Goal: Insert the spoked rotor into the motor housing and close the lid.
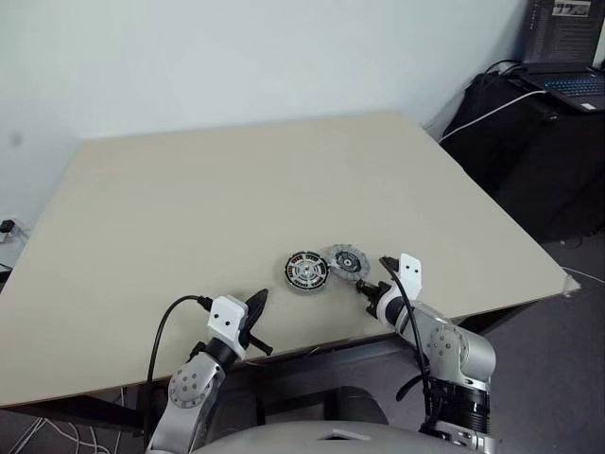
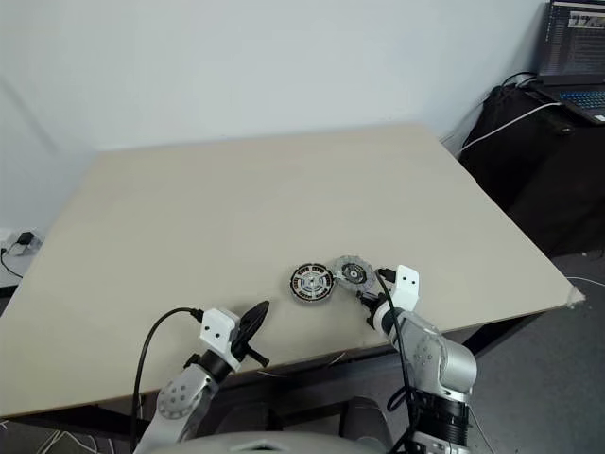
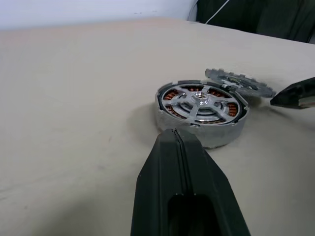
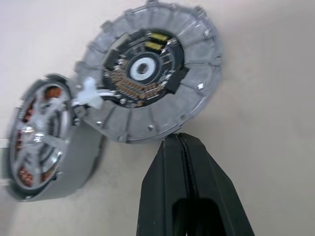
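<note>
Currently left gripper (image 1: 257, 305), fingers pressed together, sits at 7 o'clock of the motor housing (image 1: 306, 271); the spoked rotor (image 3: 202, 101) is seated inside. At 2 o'clock the lid (image 1: 346, 260) leans on the housing rim; right gripper (image 1: 362, 287), pressed together, touches its edge

Soft, even room light is falling on the table (image 1: 189, 199), leaving only faint shadows beside the housing (image 3: 202, 115) (no glare on the metal). The lid (image 4: 150, 73) is blurring slightly, and the right gripper (image 4: 183, 142) is showing soft-edged up close
</note>
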